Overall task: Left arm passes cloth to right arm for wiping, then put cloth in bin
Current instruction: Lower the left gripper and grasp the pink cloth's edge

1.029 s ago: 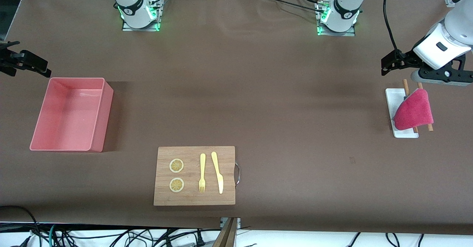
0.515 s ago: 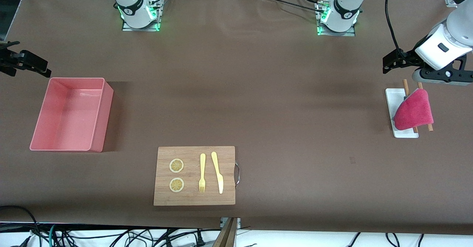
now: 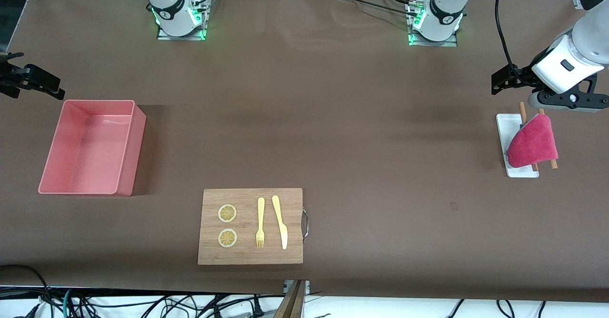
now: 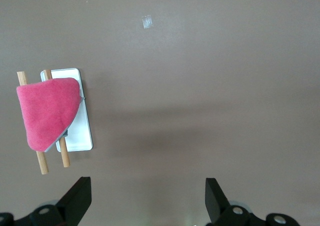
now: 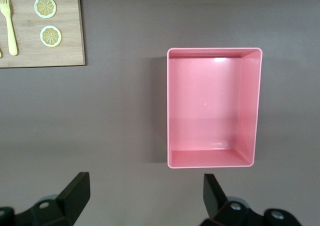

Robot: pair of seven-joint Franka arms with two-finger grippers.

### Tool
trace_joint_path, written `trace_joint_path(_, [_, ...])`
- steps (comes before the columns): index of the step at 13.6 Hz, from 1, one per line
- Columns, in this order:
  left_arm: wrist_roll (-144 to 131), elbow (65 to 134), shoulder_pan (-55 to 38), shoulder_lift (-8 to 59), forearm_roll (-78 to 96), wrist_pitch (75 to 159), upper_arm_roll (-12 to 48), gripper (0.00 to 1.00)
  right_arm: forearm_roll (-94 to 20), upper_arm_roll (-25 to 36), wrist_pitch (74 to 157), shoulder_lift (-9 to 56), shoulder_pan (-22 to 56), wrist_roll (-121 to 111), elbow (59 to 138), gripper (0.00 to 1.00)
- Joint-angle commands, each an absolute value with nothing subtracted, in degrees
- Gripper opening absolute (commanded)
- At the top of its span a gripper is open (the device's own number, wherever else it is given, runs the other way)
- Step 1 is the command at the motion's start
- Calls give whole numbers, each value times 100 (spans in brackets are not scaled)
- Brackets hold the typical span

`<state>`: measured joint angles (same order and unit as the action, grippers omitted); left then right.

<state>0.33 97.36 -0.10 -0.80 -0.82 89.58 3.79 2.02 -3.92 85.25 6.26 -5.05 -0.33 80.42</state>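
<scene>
The magenta-pink cloth [image 3: 533,145] [image 4: 47,111] is draped over two wooden sticks [image 3: 522,110] laid across a small white tray [image 3: 506,126] [image 4: 77,133], at the left arm's end of the table. My left gripper [image 3: 508,77] [image 4: 147,182] hangs open and empty over bare table beside the tray, apart from the cloth. The salmon-pink bin [image 3: 121,154] [image 5: 172,111] stands empty at the right arm's end. My right gripper [image 3: 35,83] [image 5: 145,178] hangs open and empty over bare table beside the bin.
A wooden cutting board [image 3: 292,227] [image 5: 70,46] with a metal handle lies near the table's front edge; it carries a yellow fork [image 3: 260,223], a knife [image 3: 279,220] and two lemon slices [image 3: 227,213]. A small pale mark [image 4: 146,21] is on the table cover.
The left arm's hand has hardly moved in the front view. The cloth, bin and right gripper are nearly unchanged.
</scene>
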Motion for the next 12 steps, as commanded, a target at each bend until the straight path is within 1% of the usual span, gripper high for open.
trace_joint_path(1, [114,9659,18,-53,-62,8851,369,100,185,-387,8508,668,-536,-114,7910,100])
trace_joint_path(4, [141,9659,79,-62,-105,8807,343,100,185,-387,8508,668,-527,-114,7910,100])
trace_joint_path(6, [376,9711,184,-35,-586,8737,352,100,184,-387,8508,677,-527,-114,7910,100])
trace_joint_path(8, [781,10088,193,53,-1254,8622,352,100,185,-387,8508,677,-527,-114,7910,100])
trace_joint_path(10, [844,10510,333,88,-1563,8692,343,100,184,-387,8508,677,-527,-114,7910,100])
trace_joint_path(12, [905,11036,552,88,-1757,9016,351,100,176,-396,8508,677,-519,-114,7910,100])
